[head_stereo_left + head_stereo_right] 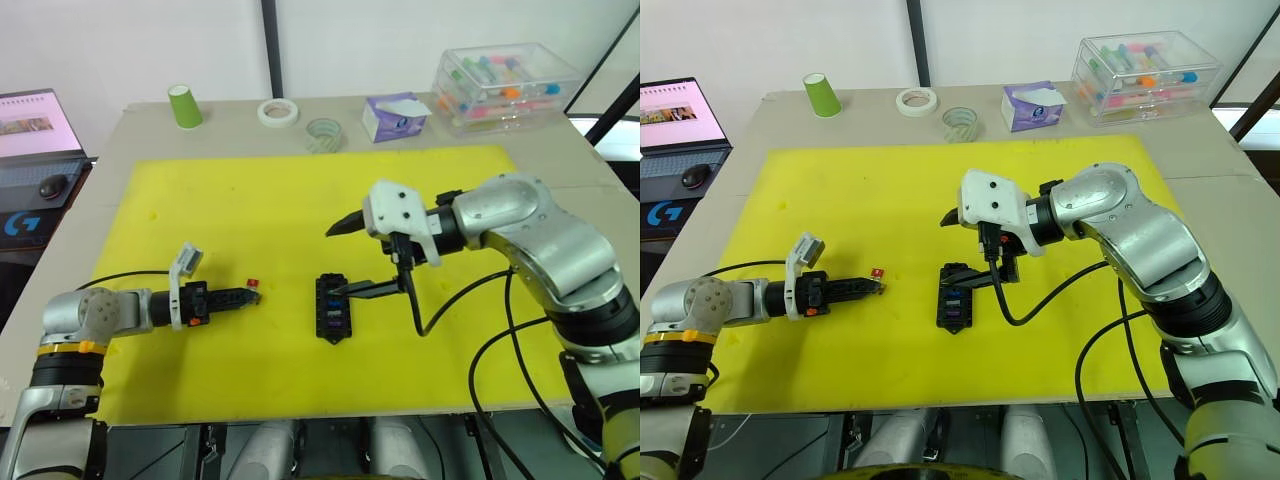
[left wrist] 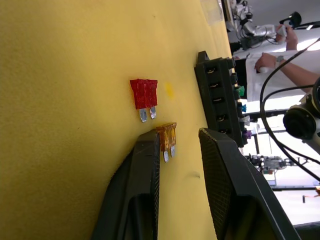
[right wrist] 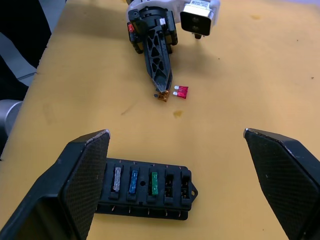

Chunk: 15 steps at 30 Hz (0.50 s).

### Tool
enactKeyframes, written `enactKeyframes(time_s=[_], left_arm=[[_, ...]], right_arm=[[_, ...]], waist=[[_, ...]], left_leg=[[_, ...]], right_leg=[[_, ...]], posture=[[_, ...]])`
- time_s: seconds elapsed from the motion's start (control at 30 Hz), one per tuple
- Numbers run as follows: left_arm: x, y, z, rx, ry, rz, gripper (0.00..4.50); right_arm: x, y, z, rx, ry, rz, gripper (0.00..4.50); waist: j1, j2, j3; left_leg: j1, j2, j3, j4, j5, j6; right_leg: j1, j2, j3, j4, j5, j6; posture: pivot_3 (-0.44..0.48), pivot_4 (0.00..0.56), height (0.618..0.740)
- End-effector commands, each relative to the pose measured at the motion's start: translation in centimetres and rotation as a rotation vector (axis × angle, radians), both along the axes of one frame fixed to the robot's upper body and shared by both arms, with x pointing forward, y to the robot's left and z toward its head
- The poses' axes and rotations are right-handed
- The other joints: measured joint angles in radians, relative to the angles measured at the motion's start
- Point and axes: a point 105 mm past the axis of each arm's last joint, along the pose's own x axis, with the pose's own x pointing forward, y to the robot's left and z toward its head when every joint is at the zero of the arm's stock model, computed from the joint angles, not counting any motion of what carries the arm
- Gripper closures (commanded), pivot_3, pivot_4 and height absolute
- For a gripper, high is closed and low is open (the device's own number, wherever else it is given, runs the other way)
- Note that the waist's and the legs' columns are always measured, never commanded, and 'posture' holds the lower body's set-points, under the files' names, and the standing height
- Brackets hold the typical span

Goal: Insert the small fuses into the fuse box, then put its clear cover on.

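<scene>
While right jaws gape, left jaws closing on yellow fuse, purple fuse half-hidden.

place: looks to me like a robotics lab or test workshop.
bench: i see a plain board top under a yellow mat.
supplies: tape rolls, a tissue box, a green cup and a clear case of coloured tubes.
side: a laptop with its screen on.
background: a person beside lab equipment.
</scene>
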Motion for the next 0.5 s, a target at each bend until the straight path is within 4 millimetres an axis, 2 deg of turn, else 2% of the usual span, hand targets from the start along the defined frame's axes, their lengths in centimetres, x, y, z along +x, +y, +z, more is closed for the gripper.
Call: enactKeyframes(time_s=[0.03, 0.13, 0.5], left_arm=[[-0.29, 0.23, -0.96, 0.035, 0.022, 0.005, 3.61], [-0.31, 0.44, -0.95, 0.037, 0.021, 0.009, 4.48], [-0.80, 1.13, -0.90, 0.060, -0.007, 0.013, 4.48]], right_arm=[[-0.41, 0.36, 0.59, 0.012, -0.040, 0.028, 0.00], [-0.37, 0.37, 0.57, 0.012, -0.040, 0.027, 0.00], [-0.36, 0.48, 0.54, 0.012, -0.041, 0.030, 0.00]], waist=[[0.000, 0.000, 0.000], [0.000, 0.000, 0.000], [-0.009, 0.000, 0.000]], left_leg=[[0.000, 0.000, 0.000, 0.000, 0.000, 0.000], [0.000, 0.000, 0.000, 0.000, 0.000, 0.000], [0.000, 0.001, 0.000, -0.001, 0.000, 0.000]], right_leg=[[0.000, 0.000, 0.000, 0.000, 0.000, 0.000], [0.000, 0.000, 0.000, 0.000, 0.000, 0.000], [-0.001, 0.000, 0.000, 0.000, 0.000, 0.000]], posture=[[0.000, 0.150, 0.740], [0.000, 0.150, 0.740], [0.000, 0.150, 0.740]])
